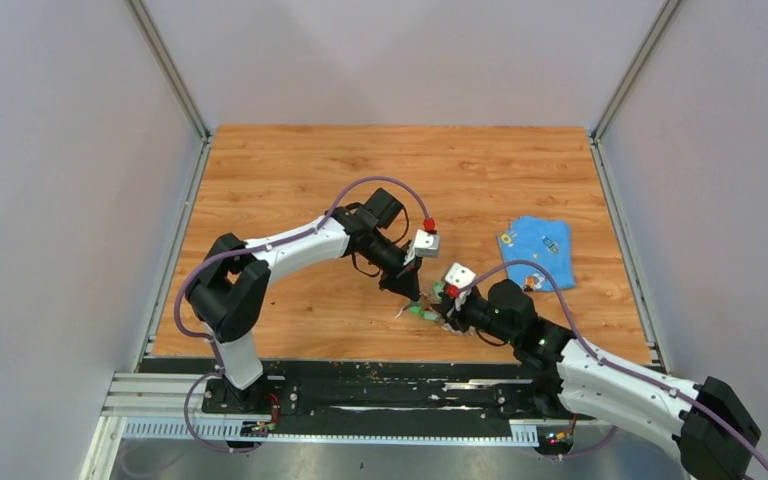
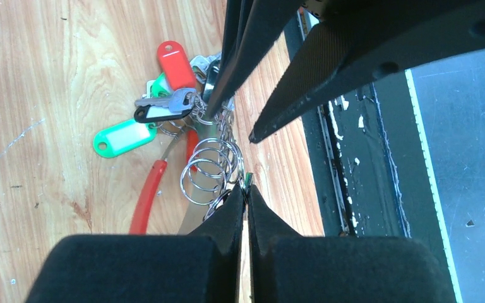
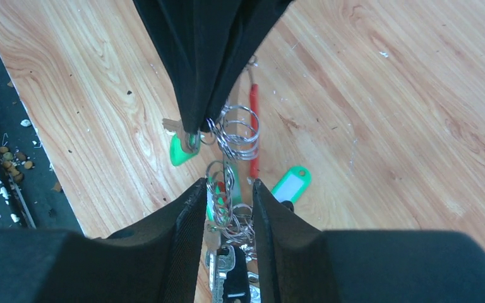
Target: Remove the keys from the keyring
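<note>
The keys [image 1: 425, 312] lie in a bunch near the table's front edge, between both grippers. In the left wrist view, a red tag [image 2: 175, 63], a green tag [image 2: 123, 137] and a silver key [image 2: 164, 106] fan out from the coiled silver keyring [image 2: 209, 165] beside its red curved piece [image 2: 148, 196]. My left gripper [image 2: 246, 188] is shut on a small green-headed key [image 3: 178, 151] at the ring's edge. My right gripper [image 3: 227, 186] stands open astride linked rings and keys [image 3: 224, 252]; the rings touch one finger [image 3: 192, 208] only.
A blue cloth [image 1: 538, 250] with small figures printed on it lies to the right on the wooden table [image 1: 290, 170]. The black base rail [image 1: 380, 385] runs just in front of the bunch. Grey walls enclose the table on three sides.
</note>
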Robot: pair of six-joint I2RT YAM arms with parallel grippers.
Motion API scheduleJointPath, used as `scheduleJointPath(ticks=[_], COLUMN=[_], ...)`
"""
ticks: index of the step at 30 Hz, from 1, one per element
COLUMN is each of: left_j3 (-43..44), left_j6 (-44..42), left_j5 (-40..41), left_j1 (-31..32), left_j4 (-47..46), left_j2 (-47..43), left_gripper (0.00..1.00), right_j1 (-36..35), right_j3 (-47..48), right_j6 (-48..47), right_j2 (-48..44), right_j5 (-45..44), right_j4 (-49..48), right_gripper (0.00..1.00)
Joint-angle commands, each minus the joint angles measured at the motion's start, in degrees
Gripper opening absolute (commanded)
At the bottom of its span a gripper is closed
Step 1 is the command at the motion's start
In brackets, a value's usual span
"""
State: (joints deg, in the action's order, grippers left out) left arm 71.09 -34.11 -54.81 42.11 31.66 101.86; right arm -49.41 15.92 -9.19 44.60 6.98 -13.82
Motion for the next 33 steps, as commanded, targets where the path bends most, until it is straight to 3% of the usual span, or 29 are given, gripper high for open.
scheduleJointPath(ticks=[1,9,19,33], left_j3=[-0.98,-1.3,-1.3,-1.31], left_j6=[-0.4,-0.79,-2.19,-2.37], left_j5=[-1.24,0.07,1.76,3.19], left_j1=[-0.27,0.17,0.97,2.01], left_j4=[-0.98,-1.41,-1.37,-1.37], left_j2=[-3.03,-3.81,-4.92,-5.02], left_gripper=[0.0,0.0,0.0,0.0], right_j1=[-1.04,-1.48,-2.36,-3.22], right_j3=[-4.31,-6.54,-5.58,-3.58], right_j6=[-0.18,-2.77,-4.55,-6.48], right_j2=[-5.68,-8.67,-4.41,-1.27], right_j5=[-2.23,-0.78,3.32,1.46], right_j4=[-9.18,-13.7,-14.24,-14.37], right_gripper=[0.36,0.4,0.4,0.31])
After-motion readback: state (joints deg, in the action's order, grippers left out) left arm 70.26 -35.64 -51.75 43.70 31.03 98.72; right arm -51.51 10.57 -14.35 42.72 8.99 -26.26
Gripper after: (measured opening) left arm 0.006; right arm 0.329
